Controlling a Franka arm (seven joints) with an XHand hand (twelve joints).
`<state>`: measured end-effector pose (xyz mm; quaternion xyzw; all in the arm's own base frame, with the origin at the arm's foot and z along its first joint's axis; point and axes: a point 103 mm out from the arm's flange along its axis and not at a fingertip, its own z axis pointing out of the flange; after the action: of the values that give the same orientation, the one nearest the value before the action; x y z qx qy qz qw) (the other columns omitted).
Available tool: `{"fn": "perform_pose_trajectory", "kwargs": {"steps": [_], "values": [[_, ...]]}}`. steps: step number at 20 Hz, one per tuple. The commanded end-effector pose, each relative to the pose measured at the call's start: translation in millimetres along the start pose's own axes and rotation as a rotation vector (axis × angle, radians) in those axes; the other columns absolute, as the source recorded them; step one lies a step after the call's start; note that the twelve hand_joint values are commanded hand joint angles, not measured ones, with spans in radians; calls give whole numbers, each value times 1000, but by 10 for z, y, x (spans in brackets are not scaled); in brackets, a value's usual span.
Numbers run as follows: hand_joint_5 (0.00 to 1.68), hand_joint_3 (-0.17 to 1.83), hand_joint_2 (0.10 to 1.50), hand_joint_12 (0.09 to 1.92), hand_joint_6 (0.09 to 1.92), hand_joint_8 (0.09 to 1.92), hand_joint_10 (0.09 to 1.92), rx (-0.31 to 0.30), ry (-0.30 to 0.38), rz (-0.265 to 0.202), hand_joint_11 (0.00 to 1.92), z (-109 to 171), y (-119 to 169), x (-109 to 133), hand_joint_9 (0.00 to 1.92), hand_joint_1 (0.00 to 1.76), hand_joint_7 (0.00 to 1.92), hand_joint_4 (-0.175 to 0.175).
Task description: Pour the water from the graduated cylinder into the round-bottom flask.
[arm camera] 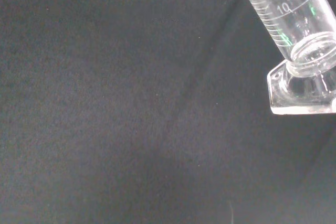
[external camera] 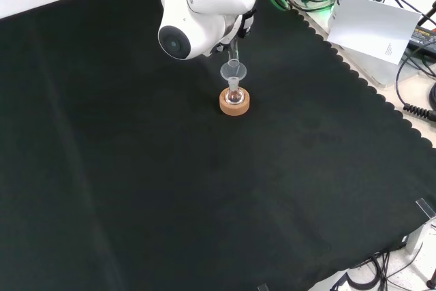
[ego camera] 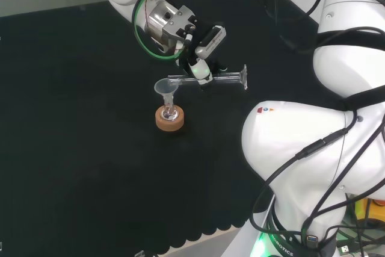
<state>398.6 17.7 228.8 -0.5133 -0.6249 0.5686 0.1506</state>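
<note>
Now we see the hand [ego camera: 201, 67] clasping the graduated cylinder [ego camera: 210, 79] level, apparently so its mouth drains into the funnel [ego camera: 164, 87] above the round-bottom flask [ego camera: 169, 112].

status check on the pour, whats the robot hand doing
Robot hand shut on graduated cylinder, held about level. Its mouth at the funnel in the round-bottom flask on the cork ring. Nothing in the way.
</note>
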Motion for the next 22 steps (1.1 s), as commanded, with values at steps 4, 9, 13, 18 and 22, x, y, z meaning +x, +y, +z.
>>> {"fn": "perform_pose_trajectory", "kwargs": {"steps": [4, 9, 13, 18, 22], "values": [[965, 0, 1114, 855, 1010, 1003, 87, -13, -2, -17, 1102, 29, 35, -68, 1413, 1259, 999, -175], [965, 0, 1115, 855, 1010, 1003, 87, -2, -5, 1, 1102, 53, -9, -107, 1414, 1259, 999, -175], [964, 0, 1115, 855, 1011, 1004, 87, -8, 16, -4, 1102, 66, -31, -113, 1415, 1259, 999, -175], [964, 0, 1115, 856, 1011, 1004, 87, -27, 33, -15, 1103, 78, -44, -86, 1416, 1259, 998, -175], [964, 0, 1115, 856, 1011, 1004, 87, -57, 53, -31, 1103, 94, -71, -102, 1417, 1259, 998, -175]]}}
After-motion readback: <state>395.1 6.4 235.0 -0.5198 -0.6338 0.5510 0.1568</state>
